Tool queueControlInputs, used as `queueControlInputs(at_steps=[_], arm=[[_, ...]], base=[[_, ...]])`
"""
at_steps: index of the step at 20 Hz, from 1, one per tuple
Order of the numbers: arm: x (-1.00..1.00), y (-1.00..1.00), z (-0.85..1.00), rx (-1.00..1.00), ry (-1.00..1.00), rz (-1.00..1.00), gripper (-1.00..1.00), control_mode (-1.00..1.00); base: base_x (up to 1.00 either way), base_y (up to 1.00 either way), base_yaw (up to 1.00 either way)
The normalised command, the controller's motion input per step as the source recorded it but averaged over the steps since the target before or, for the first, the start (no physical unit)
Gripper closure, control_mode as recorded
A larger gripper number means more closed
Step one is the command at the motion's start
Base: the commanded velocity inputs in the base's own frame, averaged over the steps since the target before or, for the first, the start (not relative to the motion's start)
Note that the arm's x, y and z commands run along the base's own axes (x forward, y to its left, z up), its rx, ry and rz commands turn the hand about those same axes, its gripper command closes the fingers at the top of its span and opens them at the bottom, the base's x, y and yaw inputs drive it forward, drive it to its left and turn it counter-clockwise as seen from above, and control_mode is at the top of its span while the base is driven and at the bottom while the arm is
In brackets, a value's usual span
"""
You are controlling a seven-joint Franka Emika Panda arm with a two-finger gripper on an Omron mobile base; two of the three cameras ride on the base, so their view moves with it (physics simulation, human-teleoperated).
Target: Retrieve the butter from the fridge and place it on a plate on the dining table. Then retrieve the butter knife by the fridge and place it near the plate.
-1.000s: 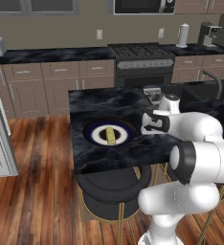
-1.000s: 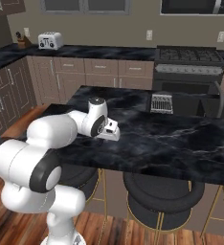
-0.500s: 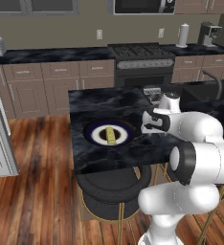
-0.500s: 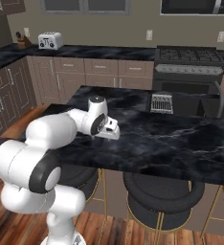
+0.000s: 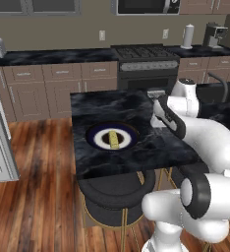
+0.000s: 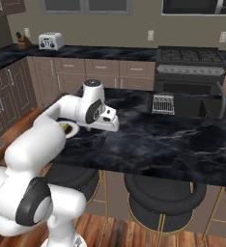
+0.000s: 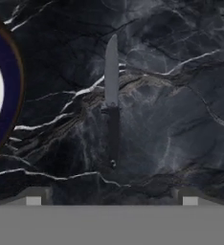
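Left base view: the plate (image 5: 111, 137) sits at centre frame on the dining table (image 5: 102, 106), this bench's dark marble, with the butter (image 5: 114, 140) lying on its dark brown middle; step 1 looks done.

Right base view: the hand (image 6: 116, 124) hovers low over the bench at centre left.

Hand view: the butter knife (image 7: 111, 101) lies flat at upper centre, apart from the plate rim at left. The hand stands wide, holding nothing, so step 2 looks finished; the next move likely calls only for lifting away.

The white arm is bent forward at the elbow, its tool (image 7: 111, 200) pointed downward, the two dark fingertips (image 7: 33, 200) spread wide apart and holding nothing.
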Motion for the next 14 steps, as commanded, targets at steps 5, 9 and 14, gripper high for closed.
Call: queueControlInputs(at_steps=[5, 9, 14], arm=[[-0.84, 0.03, 0.78, 0.0, 0.03, 0.0, -1.0, -1.0], [-0.97, 0.15, 0.53, -0.01, 0.0, 0.0, -1.0, -1.0], [-0.95, 0.33, 0.37, -0.06, 0.0, 0.03, -1.0, -1.0]], base=[[0.0, 0.0, 0.0], [0.0, 0.0, 0.0], [0.0, 0.0, 0.0]])
